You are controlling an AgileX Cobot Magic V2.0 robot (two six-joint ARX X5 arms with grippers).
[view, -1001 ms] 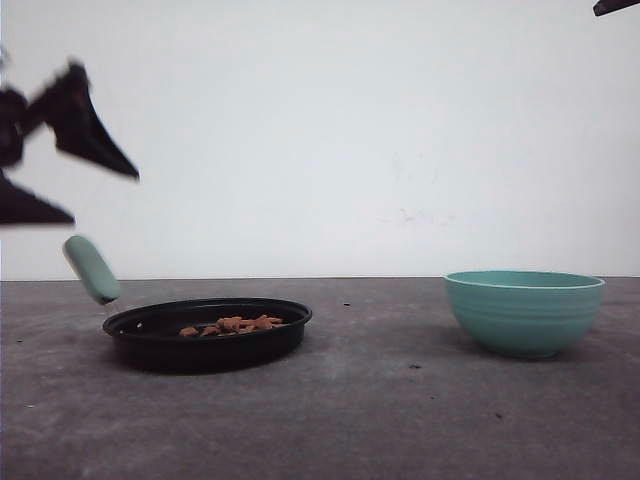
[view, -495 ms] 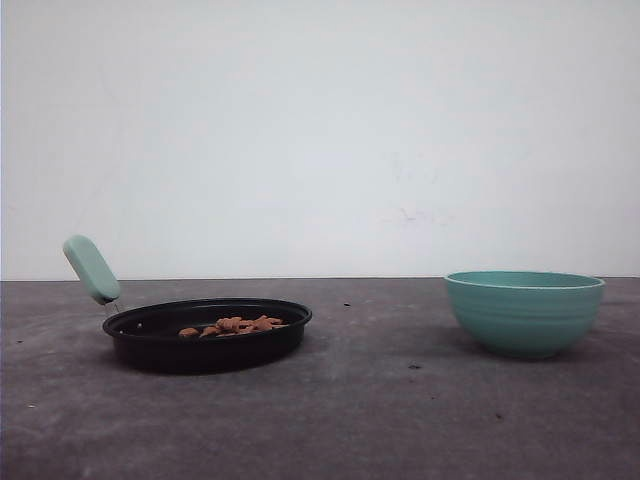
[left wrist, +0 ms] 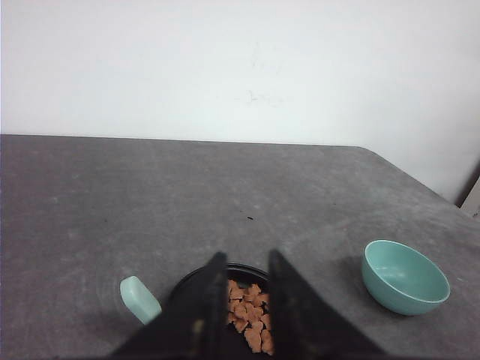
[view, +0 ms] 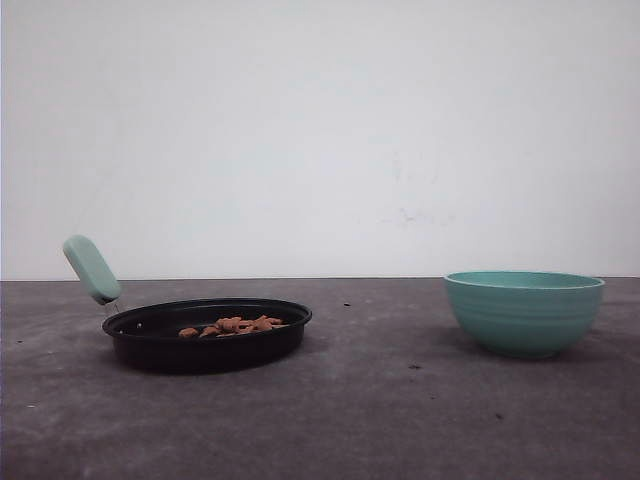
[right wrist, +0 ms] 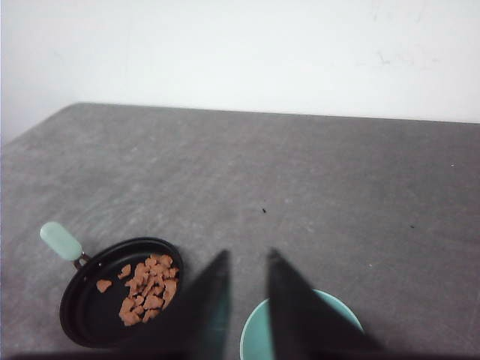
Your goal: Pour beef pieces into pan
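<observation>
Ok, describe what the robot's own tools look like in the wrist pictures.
The left tool has two flat, matte black fingers that taper to narrow tips, with faint yellowish marks low on one finger. The right tool looks the same: two dark, wedge-shaped fingers narrowing toward the tips. No cables or lettering are visible on either.

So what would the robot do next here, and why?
Probably nothing more than parking both arms. The beef pieces already lie in the pan, and the bowl stands upright on the table. The left gripper and right gripper are open and hold nothing, high above the table, so the pouring looks done.
</observation>
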